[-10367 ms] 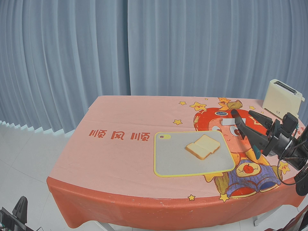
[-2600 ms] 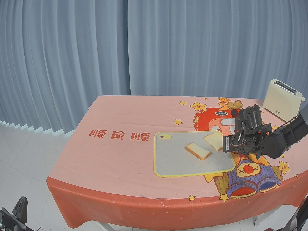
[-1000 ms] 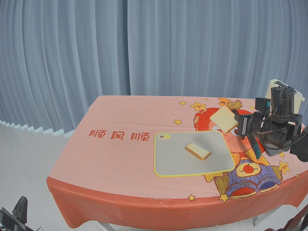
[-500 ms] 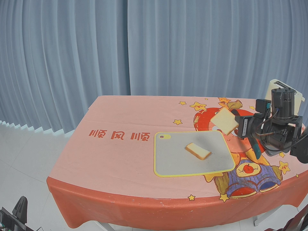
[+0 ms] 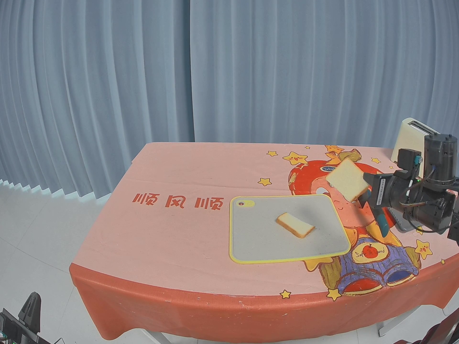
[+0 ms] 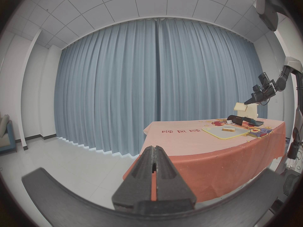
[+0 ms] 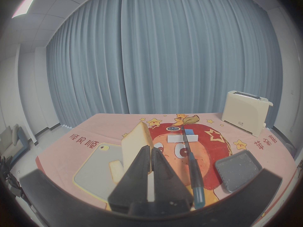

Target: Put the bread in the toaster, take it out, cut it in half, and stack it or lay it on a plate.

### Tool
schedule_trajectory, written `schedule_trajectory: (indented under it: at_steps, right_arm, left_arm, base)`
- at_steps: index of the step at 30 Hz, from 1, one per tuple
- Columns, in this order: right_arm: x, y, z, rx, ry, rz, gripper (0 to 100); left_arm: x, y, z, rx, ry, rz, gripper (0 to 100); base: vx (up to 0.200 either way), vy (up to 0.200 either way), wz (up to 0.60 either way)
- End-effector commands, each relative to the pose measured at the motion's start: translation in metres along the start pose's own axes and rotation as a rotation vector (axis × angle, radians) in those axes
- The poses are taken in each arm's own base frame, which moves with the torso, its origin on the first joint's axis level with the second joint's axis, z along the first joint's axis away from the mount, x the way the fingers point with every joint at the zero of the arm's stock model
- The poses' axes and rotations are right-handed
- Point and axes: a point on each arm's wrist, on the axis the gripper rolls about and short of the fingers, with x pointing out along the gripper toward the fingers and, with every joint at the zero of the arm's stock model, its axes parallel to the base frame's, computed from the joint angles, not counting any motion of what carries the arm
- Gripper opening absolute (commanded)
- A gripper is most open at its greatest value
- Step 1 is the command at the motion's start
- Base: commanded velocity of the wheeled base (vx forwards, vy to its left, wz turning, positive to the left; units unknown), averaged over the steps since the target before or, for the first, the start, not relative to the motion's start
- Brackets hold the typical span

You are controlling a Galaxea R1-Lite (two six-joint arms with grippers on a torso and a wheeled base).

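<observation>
My right gripper is shut on one corner of a pale bread slice, which hangs tilted in the air above the table's right part, past the cutting board's far right corner. In the right wrist view the slice stands up from the shut gripper. A narrower cut piece of bread lies flat on the grey, yellow-rimmed cutting board. The cream toaster stands at the far right, beyond the gripper. My left gripper is shut and empty, low beside the table's left end.
A knife with a teal handle lies on the pink tablecloth, its blade across a white block. A dark grey tray sits to the right of the knife, in front of the toaster. Blue curtains hang behind the table.
My right gripper took the larger slice off the cutting board, raised it, and has carried it rightward. The other, narrower cut piece stayed on the board.
</observation>
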Motion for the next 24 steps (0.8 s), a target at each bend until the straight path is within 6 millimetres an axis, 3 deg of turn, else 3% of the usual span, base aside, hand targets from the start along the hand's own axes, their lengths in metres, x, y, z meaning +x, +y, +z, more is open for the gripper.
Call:
schedule_trajectory:
  at_steps: [1, 17, 24]
  right_arm:
    - [-0.0226, -0.0085, -0.0104, 0.001, -0.008, -0.001, 0]
    - [-0.0240, -0.0135, -0.0184, -0.004, 0.019, -0.006, 0]
    - [-0.0248, -0.0101, -0.0190, -0.009, 0.019, 0.007, 0]
  left_arm:
    - [0.0011, 0.0000, -0.0049, 0.000, 0.015, 0.000, 0]
    - [0.0011, 0.0001, -0.0049, 0.003, 0.015, 0.008, 0]
    - [0.0011, 0.0001, -0.0049, 0.003, 0.015, 0.006, 0]
  base:
    - [0.000, 0.000, 0.00]
    - [0.000, 0.000, 0.00]
    - [0.000, -0.200, 0.00]
